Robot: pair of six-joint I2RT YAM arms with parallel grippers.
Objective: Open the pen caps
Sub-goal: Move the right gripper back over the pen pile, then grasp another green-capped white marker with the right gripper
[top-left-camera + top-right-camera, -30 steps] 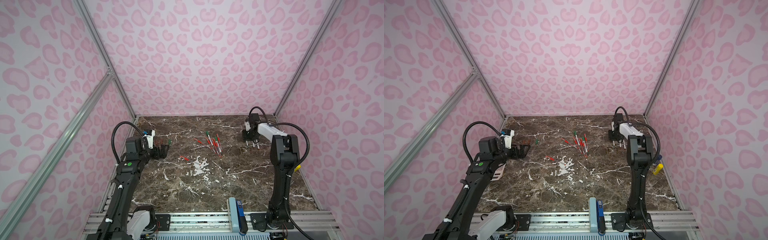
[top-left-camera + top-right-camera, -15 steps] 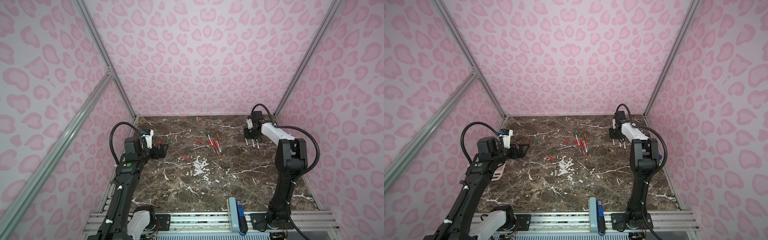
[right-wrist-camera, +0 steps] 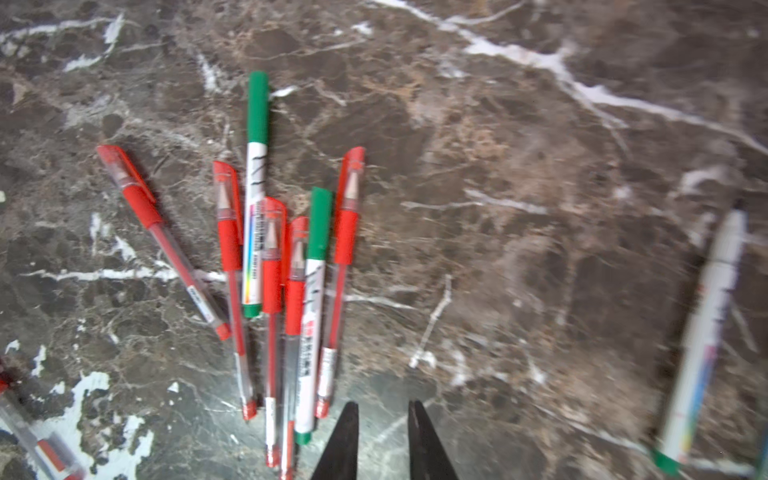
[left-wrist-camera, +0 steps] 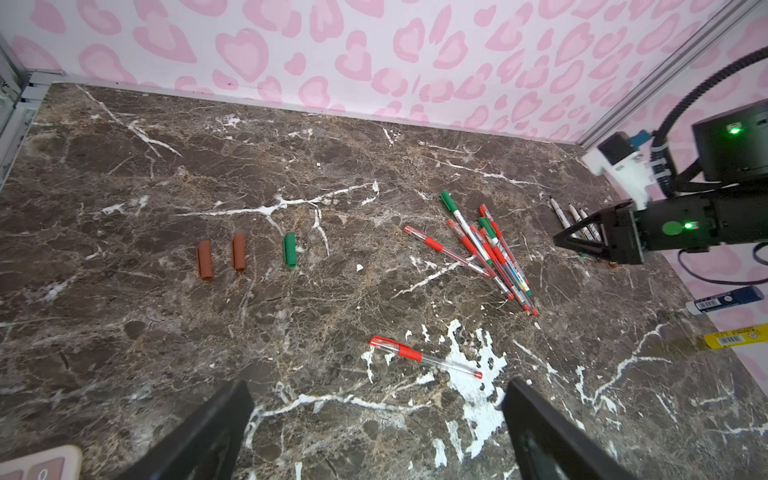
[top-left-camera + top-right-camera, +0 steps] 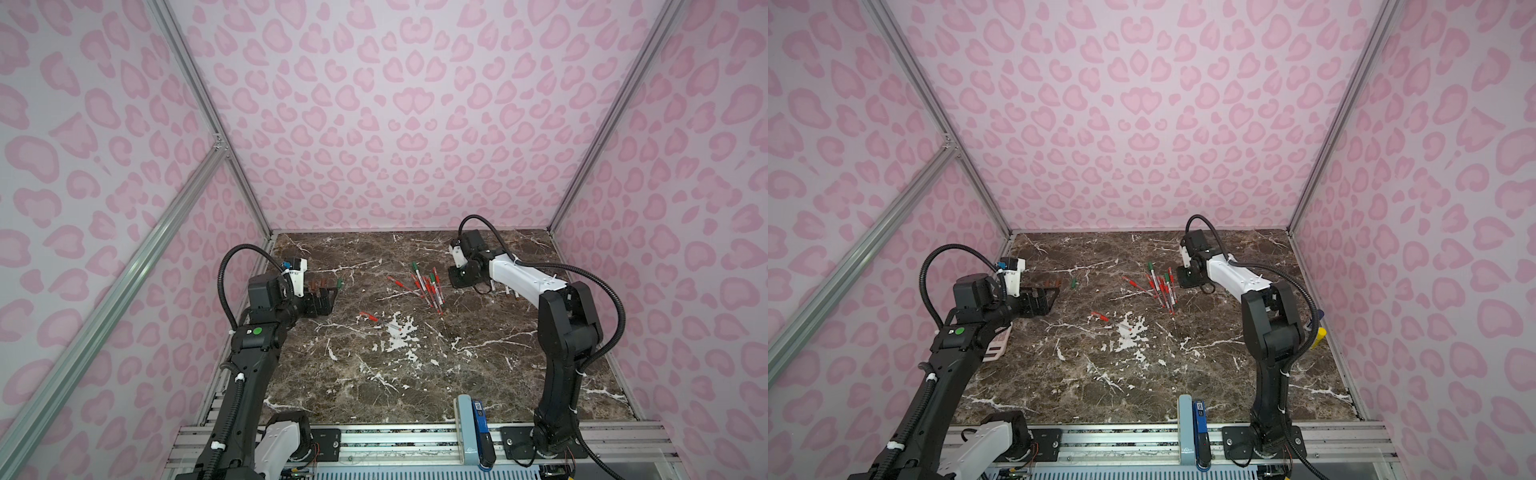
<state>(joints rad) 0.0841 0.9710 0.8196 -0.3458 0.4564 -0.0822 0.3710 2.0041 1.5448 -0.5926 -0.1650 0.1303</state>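
A pile of several pens [image 5: 426,286] [image 5: 1160,286] [image 3: 291,270], with red and green pen caps on them, lies mid-table. One red-capped pen [image 4: 424,357] [image 5: 370,317] lies alone in front of the pile. Two brown caps [image 4: 205,261] and a green cap [image 4: 289,249] [image 5: 340,283] lie loose at the left. My left gripper [image 5: 330,301] [image 4: 380,415] hovers open and empty near those caps. My right gripper [image 5: 452,284] [image 3: 383,409] hangs just right of the pile, jaws a narrow gap apart with nothing between. Uncapped white pens [image 4: 575,216] [image 3: 706,332] lie to the right of it.
A blue-capped tube [image 4: 723,299] and a yellow tube [image 4: 735,340] [image 5: 1318,334] lie along the right wall. A pink flat object [image 5: 998,347] sits under the left arm. A blue device [image 5: 480,424] stands on the front rail. Pink walls close three sides.
My right gripper has swung left, away from the uncapped white pens and up to the pile's right side. The left arm has hardly moved and stays open.
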